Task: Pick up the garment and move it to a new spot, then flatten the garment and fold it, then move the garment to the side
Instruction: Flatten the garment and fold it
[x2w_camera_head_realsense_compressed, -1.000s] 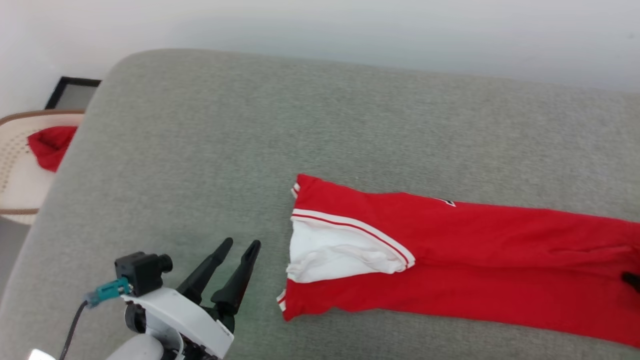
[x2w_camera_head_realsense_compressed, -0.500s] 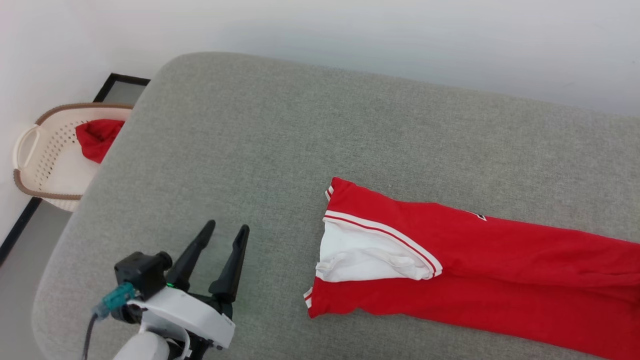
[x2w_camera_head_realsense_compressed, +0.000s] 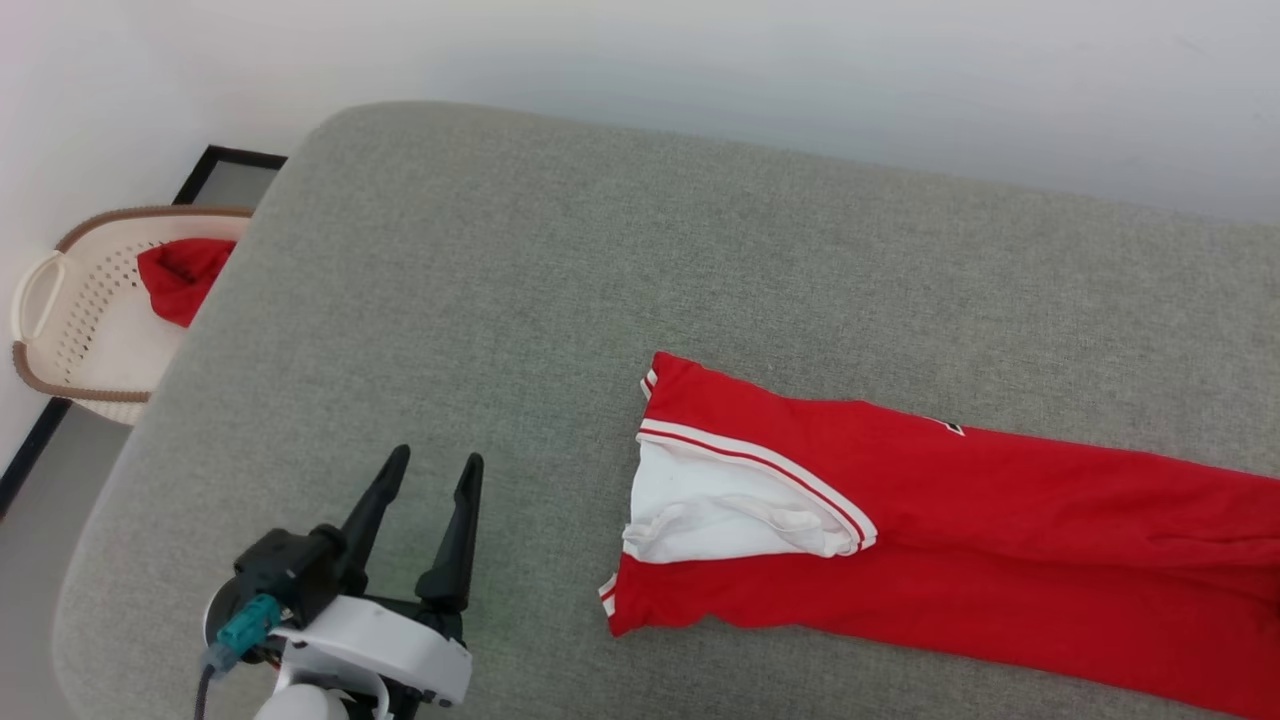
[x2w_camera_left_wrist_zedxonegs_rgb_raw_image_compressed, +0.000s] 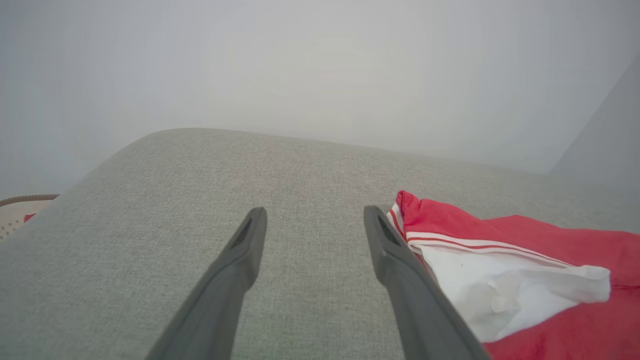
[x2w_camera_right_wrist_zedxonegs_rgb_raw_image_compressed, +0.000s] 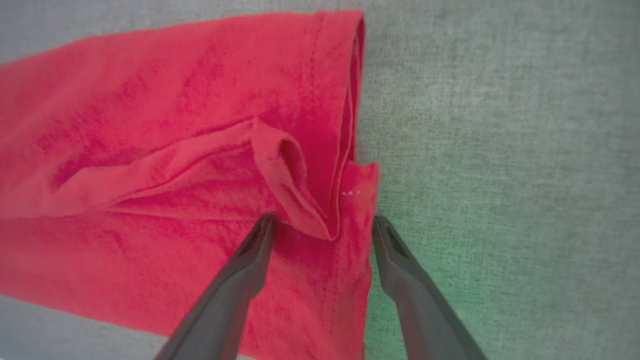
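Note:
The garment (x2w_camera_head_realsense_compressed: 960, 530), red with a white sleeve and striped trim, lies folded into a long strip across the grey cushion (x2w_camera_head_realsense_compressed: 600, 280), running off the right edge of the head view. My left gripper (x2w_camera_head_realsense_compressed: 430, 468) hovers open over bare cushion, left of the garment's sleeve end. In the left wrist view the left gripper (x2w_camera_left_wrist_zedxonegs_rgb_raw_image_compressed: 312, 215) has the garment (x2w_camera_left_wrist_zedxonegs_rgb_raw_image_compressed: 525, 270) just right of its fingers. My right gripper (x2w_camera_right_wrist_zedxonegs_rgb_raw_image_compressed: 322, 222) stands open above the garment's red hem end (x2w_camera_right_wrist_zedxonegs_rgb_raw_image_compressed: 200, 150), its fingers straddling a raised fold beside the hem edge, nothing gripped.
A cream perforated laundry basket (x2w_camera_head_realsense_compressed: 60, 330) stands on the floor left of the cushion, with a small red cloth (x2w_camera_head_realsense_compressed: 180, 275) in it. A pale wall runs behind the cushion. The cushion's rounded left edge drops to the floor.
The head camera has turned, bringing the basket into fuller view and shifting the garment rightward. The left gripper has swung to point more upright. Both grippers stay open.

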